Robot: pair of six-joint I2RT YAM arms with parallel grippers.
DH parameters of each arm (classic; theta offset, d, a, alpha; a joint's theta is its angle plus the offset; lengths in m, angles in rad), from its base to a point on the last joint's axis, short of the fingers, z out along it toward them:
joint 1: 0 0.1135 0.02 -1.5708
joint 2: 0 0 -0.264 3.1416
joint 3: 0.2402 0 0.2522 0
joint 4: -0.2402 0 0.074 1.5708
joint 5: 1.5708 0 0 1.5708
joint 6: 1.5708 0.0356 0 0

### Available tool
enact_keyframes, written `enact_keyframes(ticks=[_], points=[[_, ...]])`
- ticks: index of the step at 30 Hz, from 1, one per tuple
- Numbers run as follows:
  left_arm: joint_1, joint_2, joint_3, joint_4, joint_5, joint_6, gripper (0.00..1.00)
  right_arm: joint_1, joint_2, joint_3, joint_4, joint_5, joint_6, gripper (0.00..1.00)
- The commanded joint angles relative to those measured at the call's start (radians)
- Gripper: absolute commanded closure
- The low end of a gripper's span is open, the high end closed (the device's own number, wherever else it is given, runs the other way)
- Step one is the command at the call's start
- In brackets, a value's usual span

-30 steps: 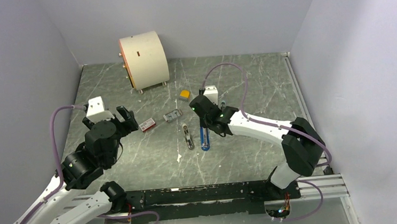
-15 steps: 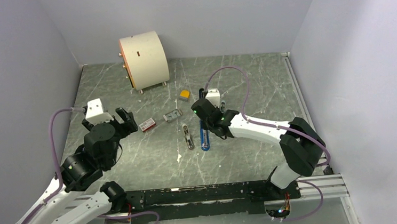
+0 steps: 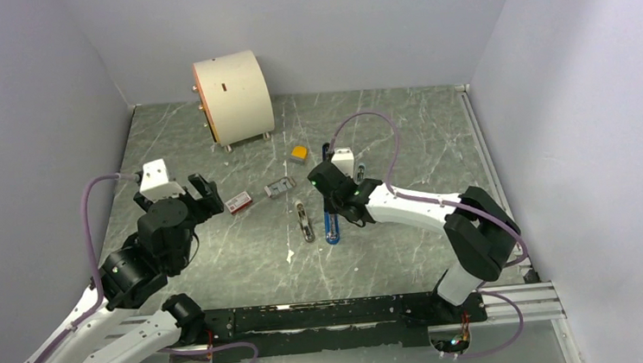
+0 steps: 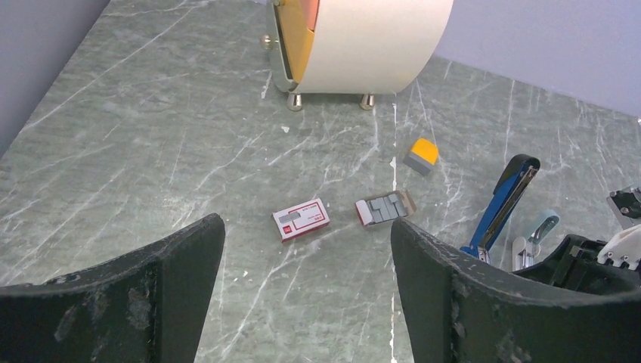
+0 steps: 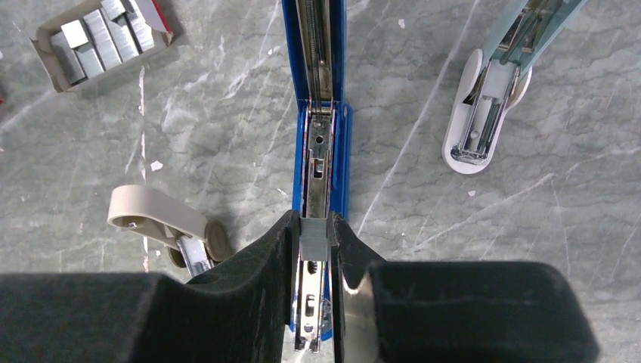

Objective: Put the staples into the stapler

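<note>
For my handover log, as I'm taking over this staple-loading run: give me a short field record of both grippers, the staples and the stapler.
left gripper: open, holding nothing
stapler: blue, opened, metal channel exposed
right gripper: shut on the staples
staples position: held directly over the stapler's channel; whether they touch it, cannot tell
loading: not yet finished, strip not released
</note>
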Motion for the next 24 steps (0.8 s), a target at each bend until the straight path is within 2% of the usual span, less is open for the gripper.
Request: enact_keyframes(ticks=[1, 24], points=[[0.005, 0.002, -0.001, 0.024, -0.014, 0.004, 0.15, -0.007, 0.014, 0.001, -0.012, 0.001, 0.026, 0.77], [0.005, 0.008, -0.002, 0.024, -0.016, 0.003, 0.15, -0.006, 0.045, 0.017, -0.004, -0.035, 0.016, 0.77]])
